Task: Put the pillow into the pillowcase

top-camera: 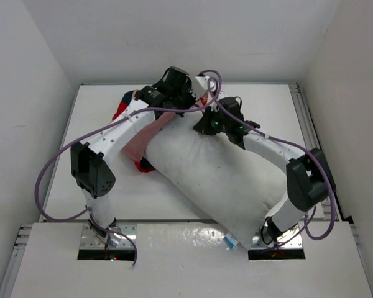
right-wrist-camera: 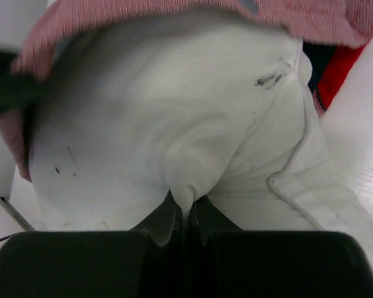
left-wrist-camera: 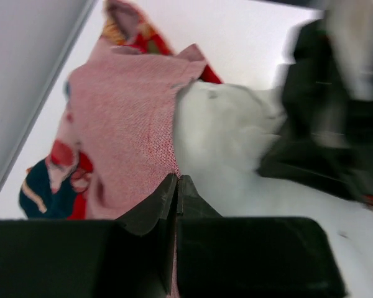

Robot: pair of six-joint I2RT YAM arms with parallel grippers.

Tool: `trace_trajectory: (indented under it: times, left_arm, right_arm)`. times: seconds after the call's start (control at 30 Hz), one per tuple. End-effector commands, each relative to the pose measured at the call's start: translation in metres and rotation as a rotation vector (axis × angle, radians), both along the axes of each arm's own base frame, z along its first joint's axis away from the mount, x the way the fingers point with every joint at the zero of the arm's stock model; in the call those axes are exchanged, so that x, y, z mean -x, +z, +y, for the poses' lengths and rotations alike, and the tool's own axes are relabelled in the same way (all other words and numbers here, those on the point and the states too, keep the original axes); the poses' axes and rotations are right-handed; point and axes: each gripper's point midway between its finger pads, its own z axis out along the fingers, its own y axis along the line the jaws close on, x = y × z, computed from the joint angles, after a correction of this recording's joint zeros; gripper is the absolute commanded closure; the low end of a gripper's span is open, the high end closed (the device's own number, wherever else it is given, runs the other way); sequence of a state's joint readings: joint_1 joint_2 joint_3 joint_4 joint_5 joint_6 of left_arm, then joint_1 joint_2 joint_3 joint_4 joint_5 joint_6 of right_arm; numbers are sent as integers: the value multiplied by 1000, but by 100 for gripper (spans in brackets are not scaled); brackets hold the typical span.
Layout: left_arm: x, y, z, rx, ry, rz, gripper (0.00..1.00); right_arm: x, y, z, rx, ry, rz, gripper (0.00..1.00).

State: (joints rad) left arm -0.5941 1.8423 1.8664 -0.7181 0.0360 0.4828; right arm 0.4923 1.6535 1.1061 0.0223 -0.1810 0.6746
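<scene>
We find the left fingers (left-wrist-camera: 152, 208) pressed tip to tip with no gap, and the pinkish inner face of the pillowcase (left-wrist-camera: 124, 118) runs right down into their tips, so we record them as pinching the cover's edge. The right fingers (right-wrist-camera: 161, 220) are likewise closed, nipping a raised fold of the white pillow (right-wrist-camera: 143, 124) between them. Outward from that fold, the pillow's fabric fills most of the right wrist view, with a stitched seam trailing off toward 4 o'clock and the pink hem of the pillowcase (right-wrist-camera: 298, 15) draped across its far end at 12 o'clock. In the left wrist view the pillow (left-wrist-camera: 224, 130) emerges from under the pink cloth toward 3 o'clock, where a dark blurred mass stands that we cannot make out. From above, the pillow (top-camera: 217, 174) lies slantwise on the white bench (top-camera: 99, 112), from near the centre down to 5 o'clock, its blue-and-white tag (top-camera: 230, 241) at the near edge. The pillowcase (top-camera: 146, 139) covers only the pillow's 10 o'clock end, with red print showing beside it. Purple cables (top-camera: 50, 167) loop off both arms.
</scene>
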Motion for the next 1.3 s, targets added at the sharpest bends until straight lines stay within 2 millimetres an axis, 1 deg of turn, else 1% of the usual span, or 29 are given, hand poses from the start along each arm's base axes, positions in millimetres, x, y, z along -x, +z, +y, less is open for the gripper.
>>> trace_trajectory:
  times: [0.0, 0.1, 0.17, 0.2, 0.23, 0.27, 0.33, 0.37, 0.43, 0.47, 0.5, 0.57, 0.63, 0.67, 0.8, 0.83, 0.87, 0.9, 0.93, 0.97, 1.0, 1.03, 1.07, 1.1, 1.13, 1.17, 1.2, 1.23, 1.27]
  left_arm:
    - [46, 34, -35, 95, -171, 13, 100]
    - [73, 41, -54, 145, -269, 77, 100]
    - [96, 33, -71, 132, -334, 112, 100]
    - [114, 29, -81, 113, -387, 116, 100]
    - [121, 21, -84, 90, -411, 115, 100]
    - [130, -4, -82, 47, -420, 154, 100]
    - [137, -18, -81, 37, -413, 175, 100]
    - [141, -15, -83, 61, -413, 190, 100]
    - [151, -6, -88, 81, -452, 193, 100]
    - [153, 6, -93, 92, -483, 172, 100]
    - [160, 8, -97, 83, -508, 167, 100]
    - [159, 3, -93, 30, -509, 147, 100]
    - [145, -5, -86, 18, -474, 126, 100]
    - [136, -21, -74, 13, -423, 153, 100]
    - [111, -40, -67, 22, -337, 140, 100]
    - [106, -41, -65, 23, -309, 138, 100]
    - [99, -44, -61, 13, -284, 134, 92]
    - [95, -41, -59, 17, -270, 129, 85]
    - [91, -33, -58, 29, -262, 117, 78]
    - [86, -26, -53, 44, -250, 108, 67]
    - [85, -22, -50, 48, -245, 112, 59]
    - [82, -8, -50, 66, -246, 94, 52]
    - [79, -2, -48, 79, -245, 91, 41]
    - [81, 4, -44, 80, -242, 93, 36]
    - [81, 9, -43, 81, -241, 87, 32]
    - [77, 23, -39, 89, -230, 63, 23]
    - [78, 27, -33, 83, -219, 68, 20]
    - [77, 31, -28, 78, -209, 64, 12]
    - [73, 43, -17, 84, -182, 41, 6]
  right_arm:
    - [-5, 53, 12, -123, -42, -115, 100]
    - [-13, 74, 4, -181, -123, -168, 100]
    - [-20, 83, -3, -238, -185, -175, 100]
    - [-24, 82, -9, -251, -225, -169, 100]
    - [-28, 83, -15, -268, -253, -161, 100]
    - [-35, 81, -26, -295, -304, -136, 100]
    - [-42, 70, -40, -351, -388, -72, 100]
    - [-42, 55, -49, -358, -441, -37, 100]
    - [-45, 47, -60, -395, -498, -20, 100]
    - [-44, 38, -64, -396, -524, 1, 100]
    - [-44, 33, -68, -389, -544, 9, 100]
    - [-43, 18, -84, -373, -617, 51, 100]
    - [-42, 18, -94, -374, -649, 46, 100]
    - [-41, 16, -96, -354, -652, 41, 100]
    - [-35, 10, -89, -279, -604, 59, 100]
    - [-34, 8, -87, -251, -573, 57, 93]
    - [-32, 10, -85, -229, -540, 58, 80]
    - [-32, 10, -87, -201, -528, 54, 52]
    - [-30, 11, -91, -157, -519, 45, 43]
    - [-27, 12, -98, -124, -533, 57, 35]
    - [-30, 18, -105, -120, -549, 50, 21]
    - [-28, 18, -111, -96, -552, 57, 15]
    - [-27, 28, -114, -88, -546, 44, 10]
    - [-28, 33, -118, -78, -544, 31, 1]
    - [-27, 38, -123, -47, -527, 8, 1]
    - [-25, 50, -125, -35, -516, -7, 1]
    - [-24, 56, -130, -1, -501, -28, 1]
    - [-22, 61, -132, 14, -488, -39, 1]
    - [-19, 68, -134, 31, -473, -43, 1]
